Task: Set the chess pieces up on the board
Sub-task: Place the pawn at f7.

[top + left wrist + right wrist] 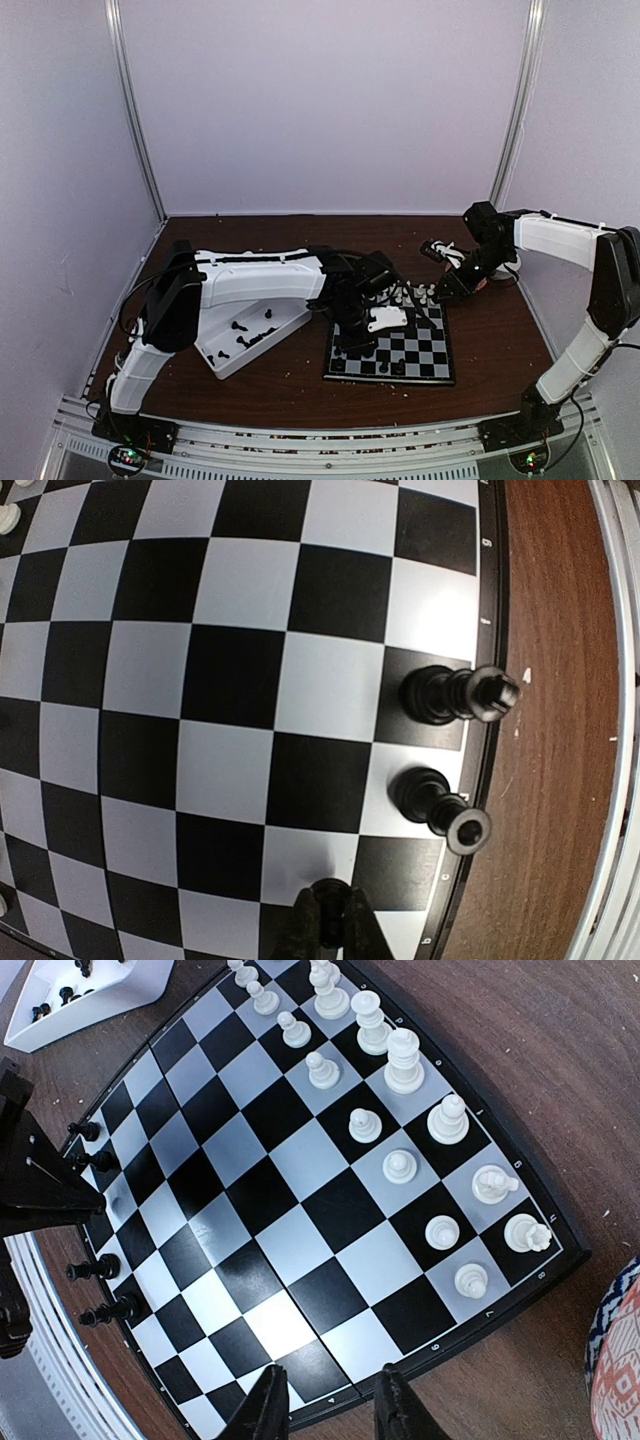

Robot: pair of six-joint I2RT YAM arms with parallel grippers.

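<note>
- My left gripper [330,912] is pinched almost fully closed. A small dark rounded thing sits between its fingertips. I judge it to be one of the tiny black plastic chess pieces, though only its top shows.
- It hangs low over the near edge of the square chessboard with black and silvery-white checks [240,670].
- My right gripper [330,1410] stands partly open with nothing between its fingers. It is at the far end of the board, beside the two rows of tiny white plastic chess pieces [400,1060].
- Two black pieces already stand in the edge row near my left gripper: a notch-topped black piece [450,695] and a ring-topped black piece [435,805].
- More loose black pieces [245,340] lie in the white rectangular plastic tray [278,347], left of the board on the dark brown wooden table [540,780].
- I expect these pieces to be very light, hard and smooth. A squeeze off centre could squirt one out of my fingers.
- They look tall for their narrow bases, so a light brush would probably topple one, and its neighbours too.
- I judge the best hold to be across the stem, just under the head, with the piece upright so its base comes down flat.
- To let go, I should open only slightly and lift straight up, so that I stay clear of the two standing pieces.
</note>
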